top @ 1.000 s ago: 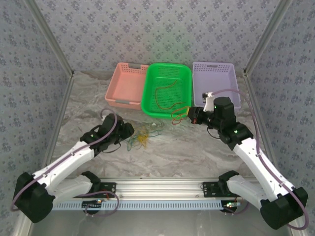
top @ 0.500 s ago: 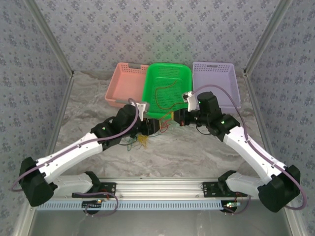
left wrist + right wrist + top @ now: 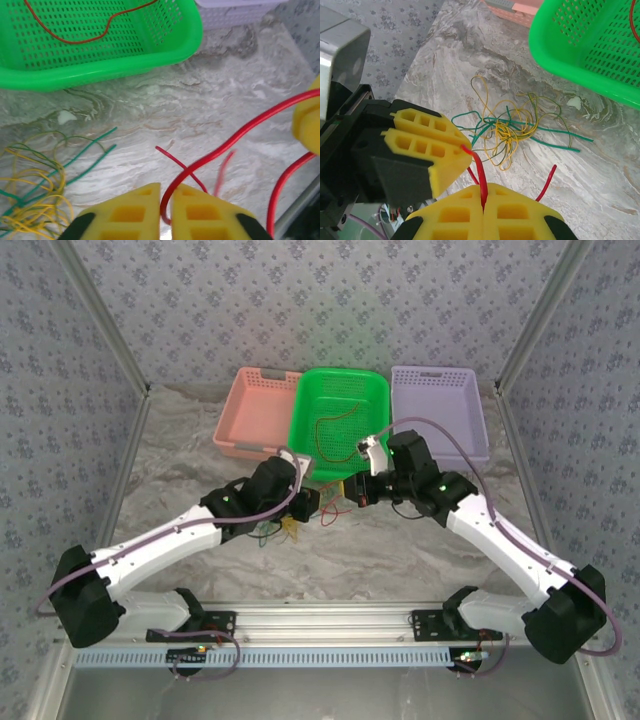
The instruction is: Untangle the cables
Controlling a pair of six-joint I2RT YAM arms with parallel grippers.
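One red cable [image 3: 240, 135] stretches between both grippers, well above the marble table. My left gripper [image 3: 166, 190] is shut on one end of it. My right gripper [image 3: 483, 192] is shut on the same red cable [image 3: 479, 170] a short way along, and the two sets of yellow fingers almost touch. From above, the left gripper [image 3: 314, 502] and right gripper [image 3: 354, 490] meet in front of the green basket [image 3: 300, 445]. A tangle of yellow and green cables [image 3: 505, 130] lies on the table to the left of them. Another red-orange cable [image 3: 335, 425] lies in the green basket.
A pink basket [image 3: 240, 415] stands left of the green one and a purple basket [image 3: 440, 380] right of it, all at the back of the table. Metal posts and patterned walls close off both sides. The tangle [image 3: 280, 530] lies under the left wrist.
The left arm swung right from the tangle to the red cable and its jaws closed on it. The right gripper carried the cable leftward to meet it.
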